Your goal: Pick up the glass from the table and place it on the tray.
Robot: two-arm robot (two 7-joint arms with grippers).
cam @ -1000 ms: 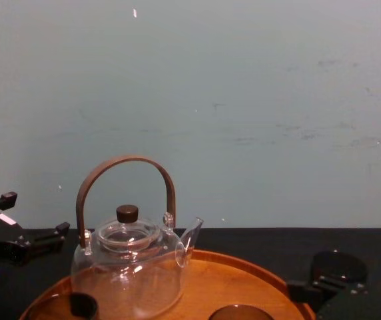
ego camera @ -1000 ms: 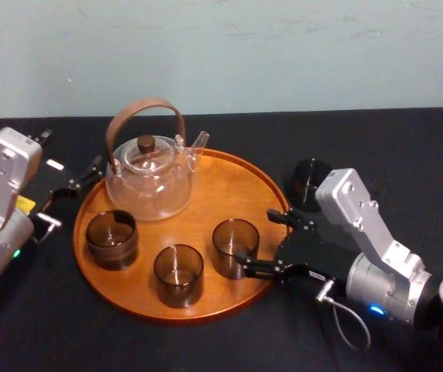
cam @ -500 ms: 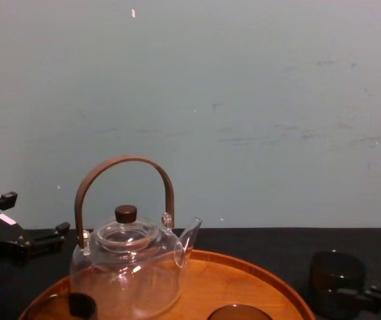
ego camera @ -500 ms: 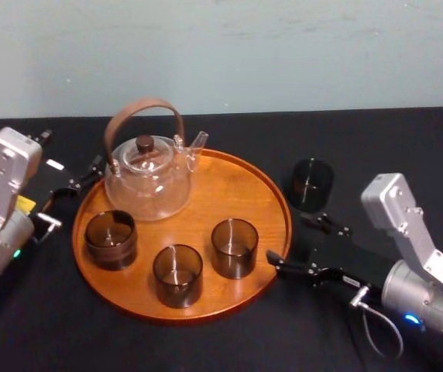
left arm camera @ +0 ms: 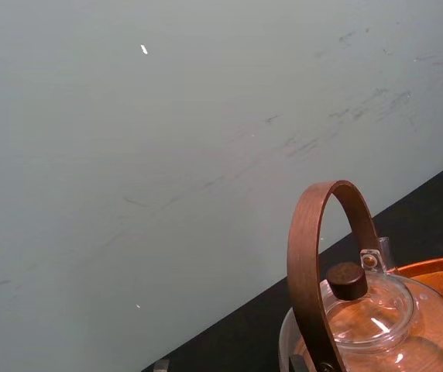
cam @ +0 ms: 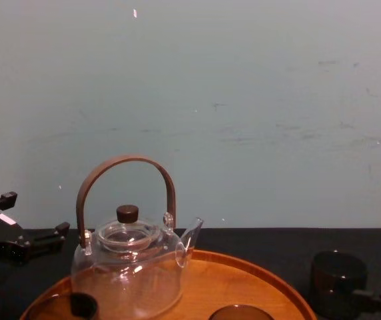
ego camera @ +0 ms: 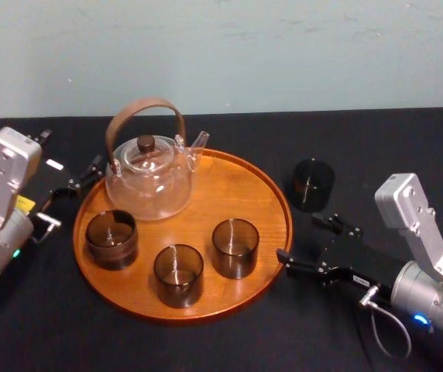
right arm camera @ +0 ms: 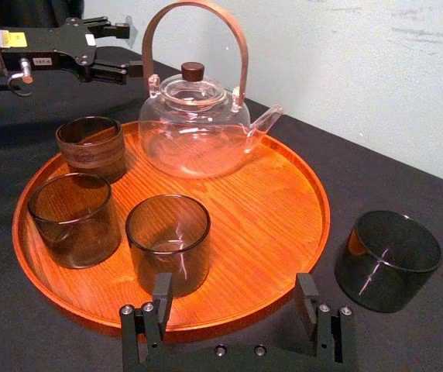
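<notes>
— Glass [ego camera: 312, 184]: where?
— Upright on the black desk [ego camera: 392, 139], just right of the tray [ego camera: 272, 186]; the chest view cuts off the tray's near half.
— Jaws?
— Right gripper [ego camera: 303, 239]: spread wide, empty, near the glass but apart; left gripper [right arm camera: 131, 50]: parked beside the tray's left rim, jaws apart, tips hard to make out against the desk.

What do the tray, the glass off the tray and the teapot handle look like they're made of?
Tray: likely wood, orange-brown with visible grain, smooth satin sheen. Glass: dark smoky see-through glass, glossy highlights; could be plastic. Teapot handle: brown bent strip, wood or leather, matte. Right hand open beside the tray; left hand parked left of it.
</notes>
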